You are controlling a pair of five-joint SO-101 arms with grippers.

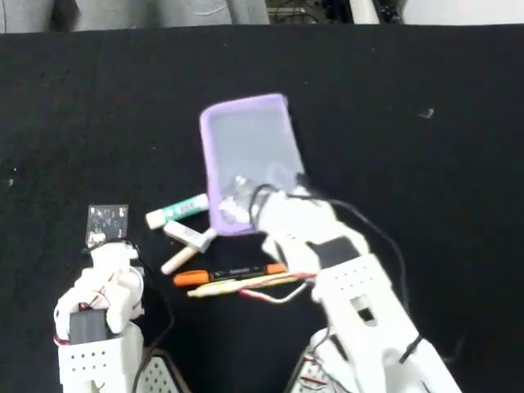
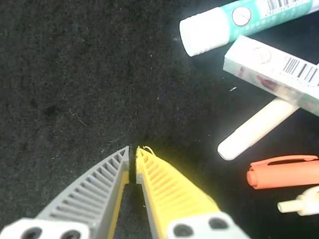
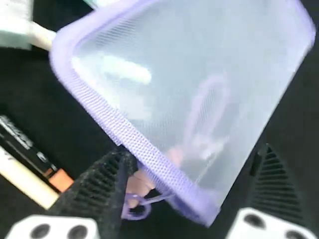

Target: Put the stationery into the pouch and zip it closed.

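The right gripper (image 3: pixel 194 157), jaws spread, straddles the lower edge of the purple pouch (image 1: pixel 250 147) at centre frame. The left gripper (image 2: pixel 133 152), closed and empty, sits lower left beside the loose stationery (image 1: pixel 187 235).

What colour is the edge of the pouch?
Purple; the pouch edge shows best in the right wrist view.

**Flat overhead light, whites burnt out**

On the high view I get bright, even light from above. The black table (image 1: pixel 426 164) soaks it up and shows me almost no shadows. The white right arm (image 1: pixel 352 278) burns out against it, so I lose its surface detail. On the left wrist view the glue stick (image 2: pixel 234 22) glares white at its cap, and the left gripper (image 2: pixel 133 152) throws no clear shadow. The pouch (image 1: pixel 246 139) carries a pale sheen on its clear face.
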